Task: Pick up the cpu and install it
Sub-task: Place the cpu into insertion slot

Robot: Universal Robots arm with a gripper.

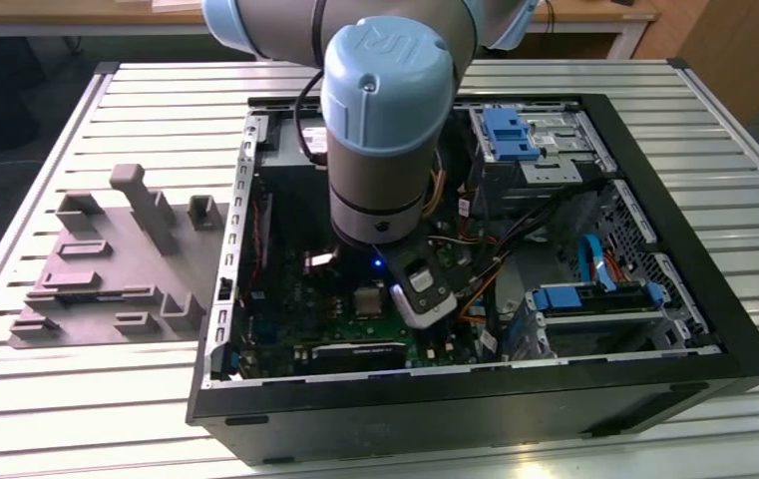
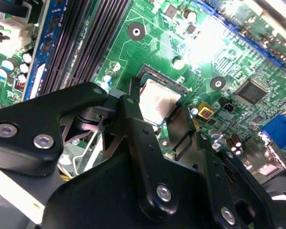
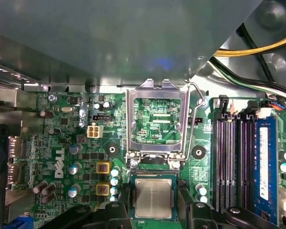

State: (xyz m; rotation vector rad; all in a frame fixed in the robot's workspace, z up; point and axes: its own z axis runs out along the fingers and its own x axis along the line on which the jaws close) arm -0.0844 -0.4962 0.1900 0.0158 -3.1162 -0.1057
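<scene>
Your gripper [image 3: 157, 207] is standing over the processor socket. In the first wrist view you are seeing its two black fingers [image 3: 115, 211] straddling the cpu [image 3: 154, 198], with each finger right up against the chip's edge. The cpu is lying flat inside the socket's black surround, its silvery top facing up, and the two fingers are gripping it by its side edges.

In the second wrist view the gripper [image 2: 158, 107] is framing the same cpu [image 2: 157, 95]. One finger [image 2: 133, 114] is overlapping the chip's edge there, so from that angle you cannot tell whether it is touching.

Just beyond the chip, the silver socket frame [image 3: 155, 88] is standing hinged open. The green motherboard [image 3: 62, 143] is spreading out around the socket, and the dark memory slots [image 3: 231, 162] are running alongside it.

In the exterior view, the arm [image 1: 379, 130] is reaching down into the middle of the black computer case [image 1: 486, 409], which is lying open on a slatted table [image 1: 73, 419]. A grey tray of plastic blocks [image 1: 100, 269] is sitting on the table just beside the case, at the exterior view's left.
</scene>
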